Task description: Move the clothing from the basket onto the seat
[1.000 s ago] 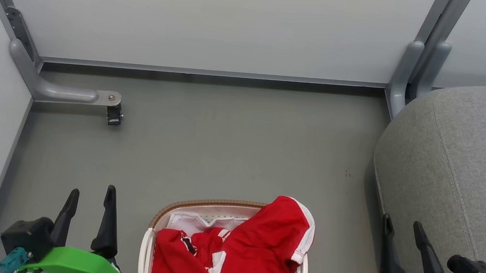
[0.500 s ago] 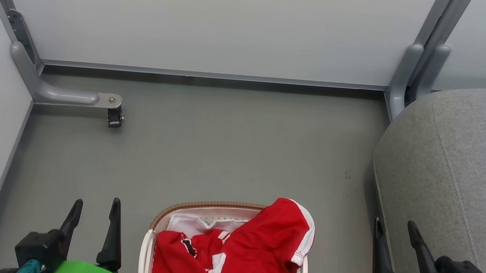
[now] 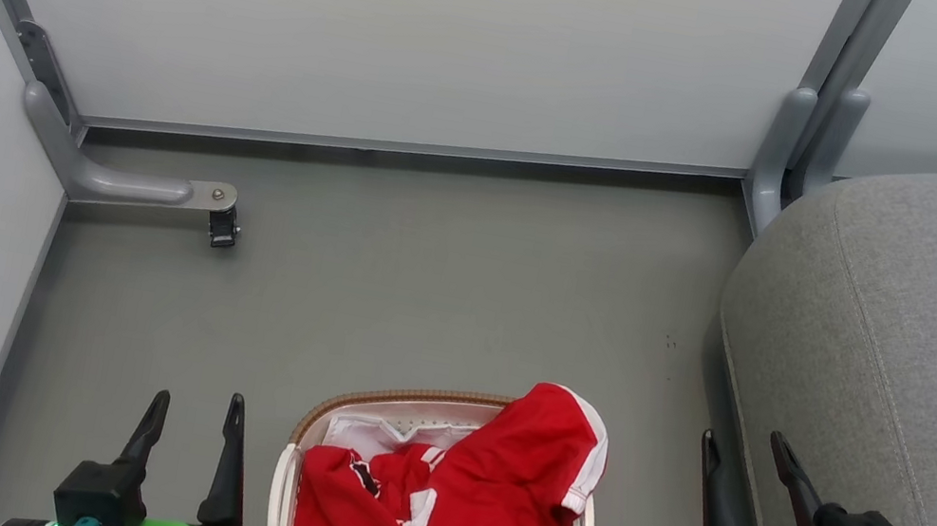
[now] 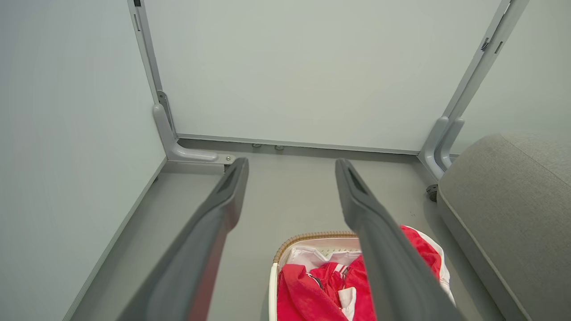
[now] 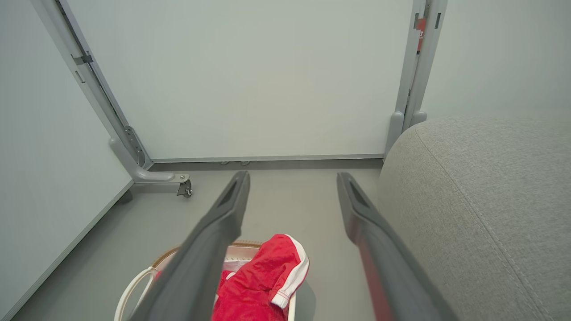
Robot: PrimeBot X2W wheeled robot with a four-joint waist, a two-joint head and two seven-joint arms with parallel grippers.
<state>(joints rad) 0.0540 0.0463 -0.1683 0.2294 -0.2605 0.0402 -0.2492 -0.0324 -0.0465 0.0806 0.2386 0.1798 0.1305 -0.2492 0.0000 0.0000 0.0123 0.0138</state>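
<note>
Looming right of the basket (image 3: 398,391), the grey stitched seat (image 3: 928,334) dwarfs it, red white-trimmed clothing (image 3: 465,503) heaped inside and spilling over its brown rim, left gripper (image 3: 200,399) and right gripper (image 3: 742,437) spread either side, on grey floor (image 3: 428,275) below pale panels (image 3: 375,25).

The left gripper (image 3: 201,397) sits at the lower left of the head view, jaws wide apart and pointing up. The right gripper (image 3: 742,437), at the lower right, is also spread, leaning slightly left and holding nothing.
</note>
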